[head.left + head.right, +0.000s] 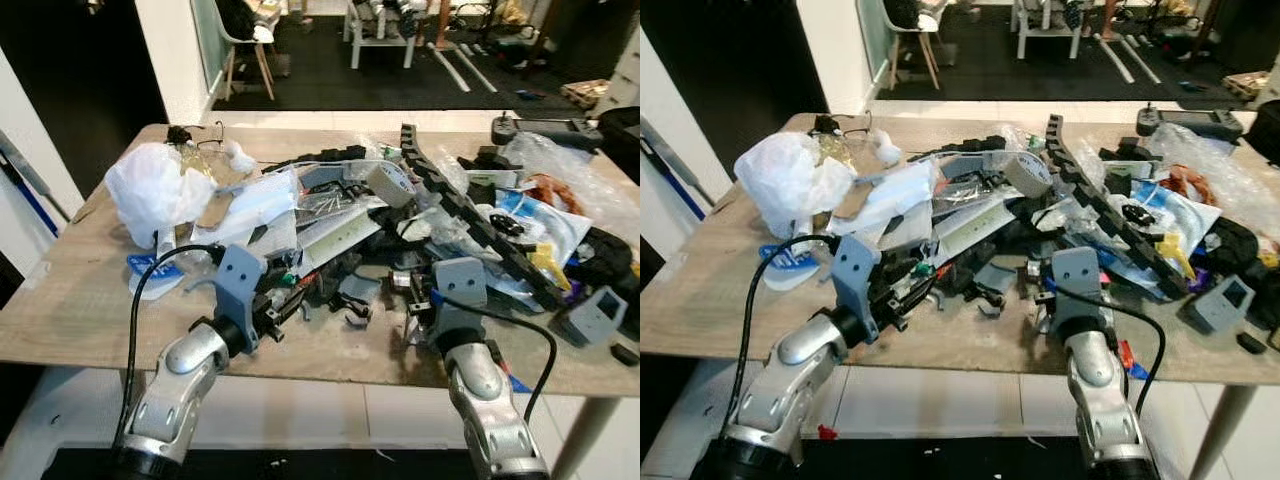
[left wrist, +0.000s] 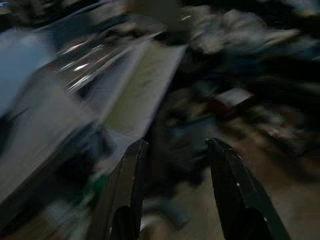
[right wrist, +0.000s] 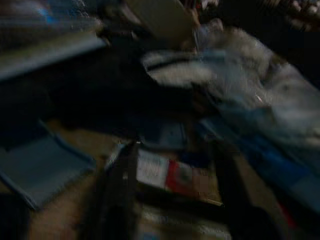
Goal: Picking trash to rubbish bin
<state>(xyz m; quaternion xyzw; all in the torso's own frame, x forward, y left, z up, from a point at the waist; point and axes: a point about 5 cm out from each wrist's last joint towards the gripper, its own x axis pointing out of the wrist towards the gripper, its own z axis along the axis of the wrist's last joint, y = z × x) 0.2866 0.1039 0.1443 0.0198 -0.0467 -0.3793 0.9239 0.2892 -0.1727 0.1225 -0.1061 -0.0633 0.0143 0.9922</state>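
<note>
A wooden table (image 1: 80,320) carries a heap of trash — a crumpled white plastic bag (image 1: 155,190), a tape roll (image 1: 390,183), a black cable chain (image 1: 470,215). The left gripper (image 2: 175,165) hovers at the pile's near edge, jaws spread around nothing. The right gripper (image 3: 172,195) hangs over a small red-and-white packet (image 3: 167,175) — jaws spread, blurred.

You are looking at what appears to be a workshop or lab room: a wooden table (image 1: 80,300) heaped with a black cable chain (image 1: 470,205), a tape roll (image 1: 390,183), plastic bags (image 1: 155,190) and printed parts, with a white chair (image 1: 245,40) on dark flooring (image 1: 400,85) behind.
</note>
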